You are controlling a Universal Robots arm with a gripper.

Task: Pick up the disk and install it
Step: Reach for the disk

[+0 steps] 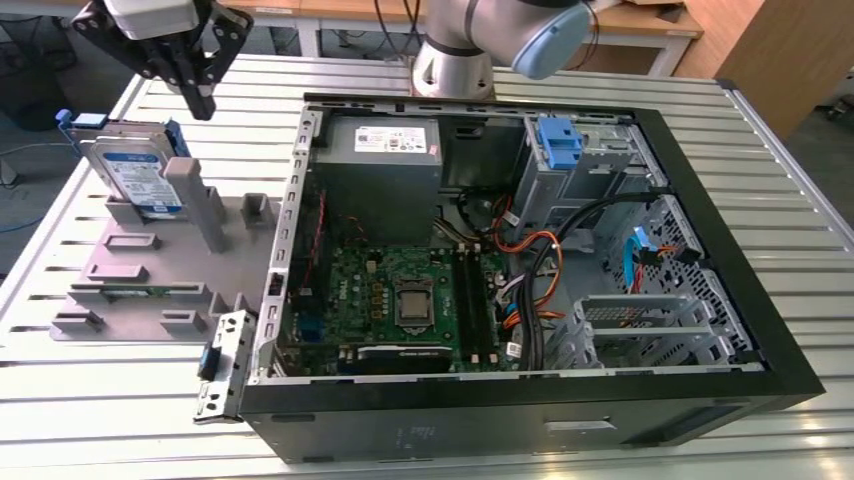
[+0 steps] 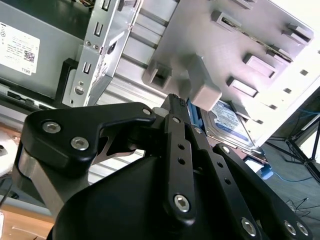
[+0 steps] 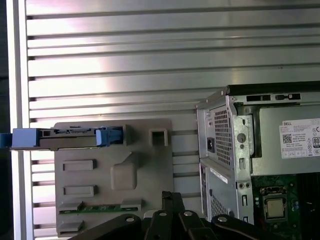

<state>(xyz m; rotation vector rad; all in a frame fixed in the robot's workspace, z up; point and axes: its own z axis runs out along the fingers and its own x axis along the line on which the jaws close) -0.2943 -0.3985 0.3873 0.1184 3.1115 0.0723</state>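
The disk (image 1: 134,172) stands upright in the grey fixture (image 1: 140,262), top edge exposed for grasping; the claw (image 1: 200,102) hangs just above and beside it, apparently closed, empty.

High exterior view over open case (image 1: 534,425); grey holder (image 3: 150,170) common to both wrist views

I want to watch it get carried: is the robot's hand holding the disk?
No, the disk stands upright in the grey holder, and the hand hangs higher up, apart from it.

The holder plate (image 1: 134,270) lies beside the computer case (image 1: 467,430), on the exterior view's left. The disk (image 1: 134,175) stands at the plate's corner farthest from the case.
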